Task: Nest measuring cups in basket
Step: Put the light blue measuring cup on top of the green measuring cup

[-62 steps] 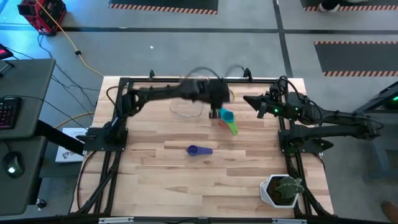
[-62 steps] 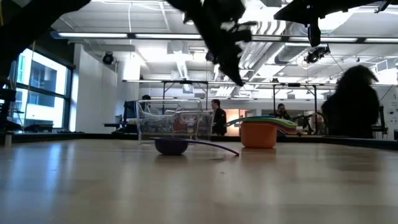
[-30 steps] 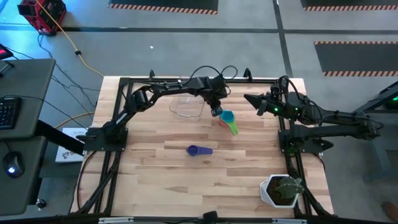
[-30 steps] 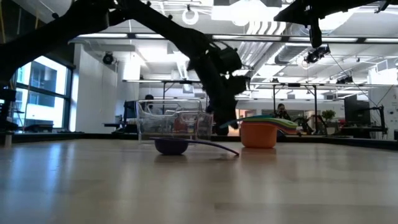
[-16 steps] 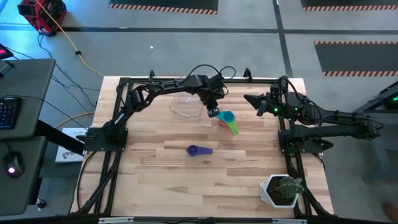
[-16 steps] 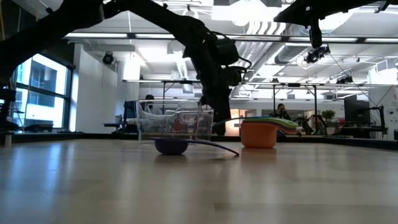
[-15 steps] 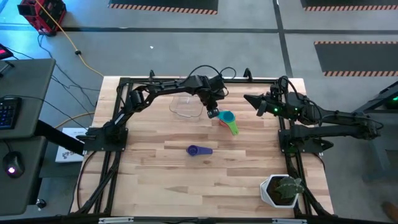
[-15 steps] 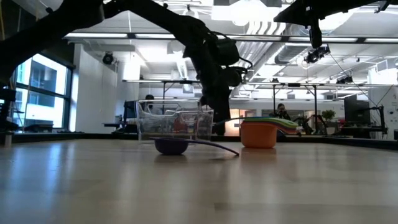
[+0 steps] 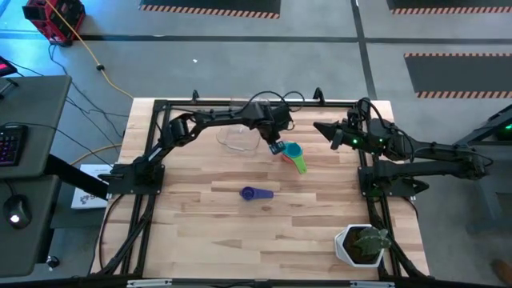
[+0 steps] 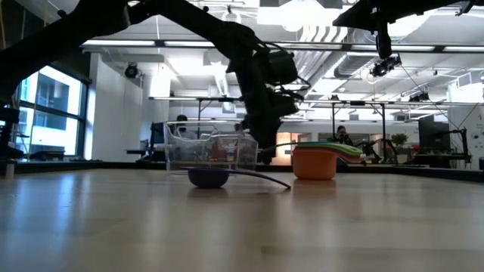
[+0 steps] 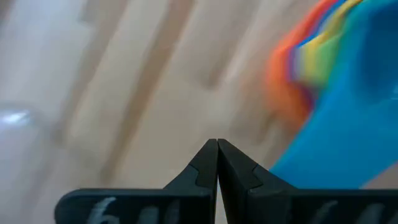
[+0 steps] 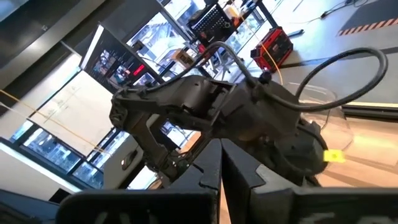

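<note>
The clear basket [image 9: 238, 138] [image 10: 212, 153] stands on its base near the table's far edge. Just to its right sits a nested stack of cups [image 9: 293, 152] [image 10: 314, 162], teal on top, orange outermost, handles pointing to the near edge. A lone purple cup [image 9: 250, 193] [image 10: 208, 177] rests upright mid-table. My left gripper [image 9: 276, 147] [image 11: 217, 149] is shut and points down into the gap between basket and stack; the stack [image 11: 336, 93] shows blurred just beyond its tips. My right gripper [image 9: 318, 126] [image 12: 221, 149] is shut, raised at the table's far right. My left gripper's shut fingertips are low between the basket's right end and the cup stack. The views are blurred or blocked there, so I cannot tell whether they touch either one.
A white pot with a green plant [image 9: 360, 244] stands at the near right corner. Black frame rails run along the table's left and right edges. Bare wood lies around the purple cup and across the near half. People show in the room beyond the far edge.
My left gripper has sunk much lower beside the basket's right end, shifting slightly toward the basket and away from the cup stack. The cups have stayed where they were.
</note>
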